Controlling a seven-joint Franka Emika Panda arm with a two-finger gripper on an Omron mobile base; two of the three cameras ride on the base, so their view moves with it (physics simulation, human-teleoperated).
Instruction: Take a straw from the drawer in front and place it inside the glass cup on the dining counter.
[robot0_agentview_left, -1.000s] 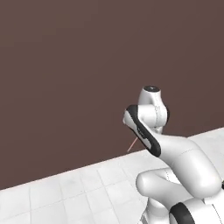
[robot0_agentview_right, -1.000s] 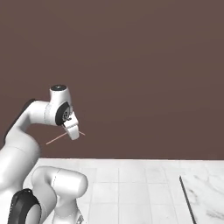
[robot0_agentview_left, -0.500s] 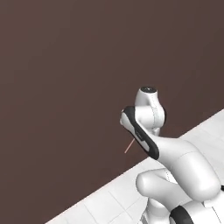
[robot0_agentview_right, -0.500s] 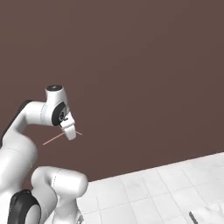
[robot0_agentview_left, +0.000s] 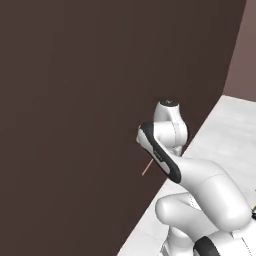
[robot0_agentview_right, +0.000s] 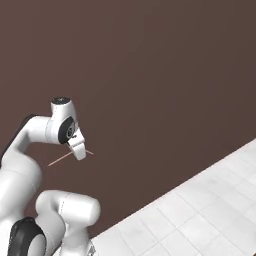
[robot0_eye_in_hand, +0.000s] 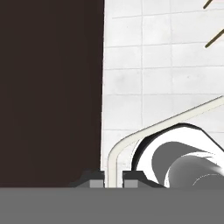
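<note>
- Straw (robot0_agentview_right: 64, 158) sits pinched in the gripper (robot0_agentview_right: 78, 150), a thin pink-red stick crossing the closed jaws and jutting out on both sides; in the left base view a short length of it (robot0_agentview_left: 146, 168) pokes out below the dark wrist.
- Claw pressed together on the straw: the hand view shows the two dark finger tips (robot0_eye_in_hand: 113, 178) nearly meeting around a pale curved rod, which I take to be the straw seen close up and distorted.
- Step in hand, as I judge it: the pick from the drawer is done and this is the carry toward the dining counter; the arm is folded in close over the base with the straw held high.
- Ahead of the robot stands a dark brown wall (robot0_agentview_right: 150, 75), and a white tiled floor (robot0_agentview_right: 200, 210) runs along its foot.
- Next move calls for bringing the glass cup into view, then turning the straw upright over its rim before letting go.
- Room: the wall edge is close to the folded arm in the left base view, so any swing toward it risks clipping the straw's free ends; the floor side looks open.
- A thin stick in a narrow pinch may pivot if knocked.
</note>
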